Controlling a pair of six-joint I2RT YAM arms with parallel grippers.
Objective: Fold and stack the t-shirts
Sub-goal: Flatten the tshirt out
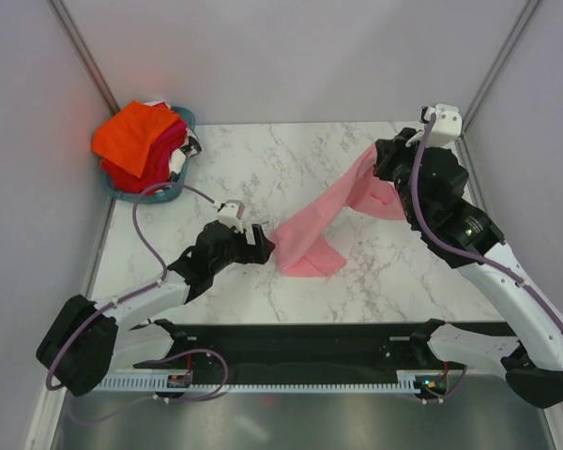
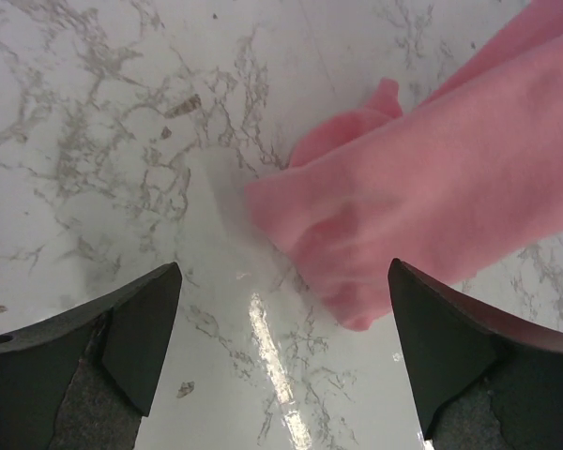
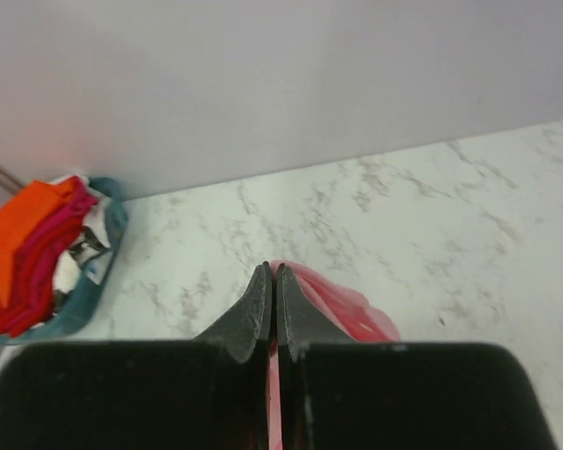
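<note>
The table looks like white marble veined grey, smooth and glossy, with a streak of glare in the left wrist view. The pink shirt is soft matt cloth, faintly fuzzy. The left tool and right tool have matt black, slightly grainy plastic fingers.

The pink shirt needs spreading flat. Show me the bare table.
Bare marble lies at the back, between basket and right gripper, and near right, between shirt and right arm. Crowded: the middle, where the shirt hangs from right gripper toward the open left gripper, and the basket's corner.
</note>
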